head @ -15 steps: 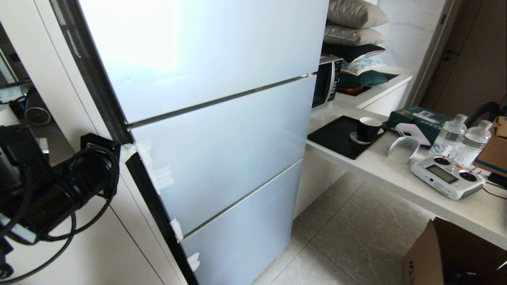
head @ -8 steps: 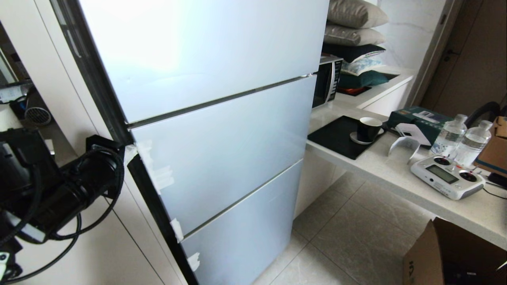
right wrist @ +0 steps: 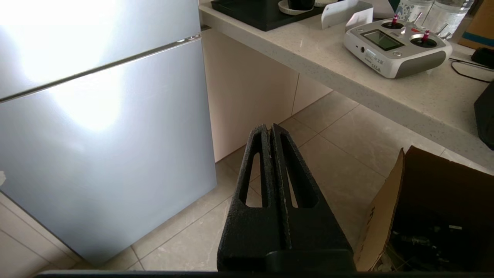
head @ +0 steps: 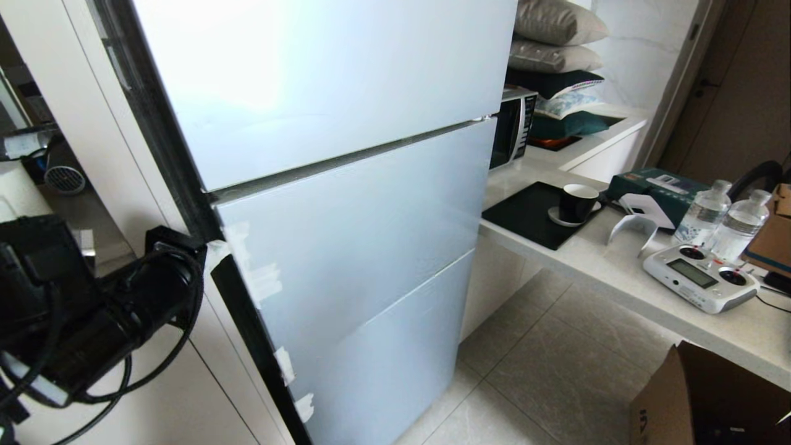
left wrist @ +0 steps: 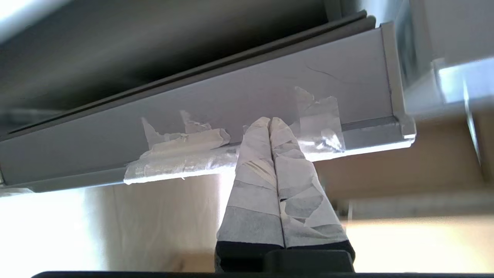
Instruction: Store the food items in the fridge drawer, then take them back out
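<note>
The fridge [head: 346,80] stands tall and pale blue, with three flat door panels. Its middle door [head: 371,228] stands slightly ajar at its left edge, with a thin gap under the top panel. My left arm [head: 123,303] reaches to that edge beside white tape scraps [head: 262,281]. In the left wrist view my left gripper [left wrist: 269,120] is shut, its taped fingertips pressed against the door's side edge [left wrist: 231,104]. My right gripper [right wrist: 269,129] hangs shut and empty over the floor. The food items and the fridge drawer are out of view.
A stone counter [head: 618,272] to the right carries a black cup [head: 576,201], two water bottles [head: 701,213] and a white remote controller [head: 698,277]. A cardboard box [head: 698,395] stands on the floor below. White cabinets [head: 185,395] flank the fridge's left side.
My left arm has moved forward and to the right at the middle door's edge. That door has come slightly away from the fridge and the gap above it has widened. The right arm stayed still.
</note>
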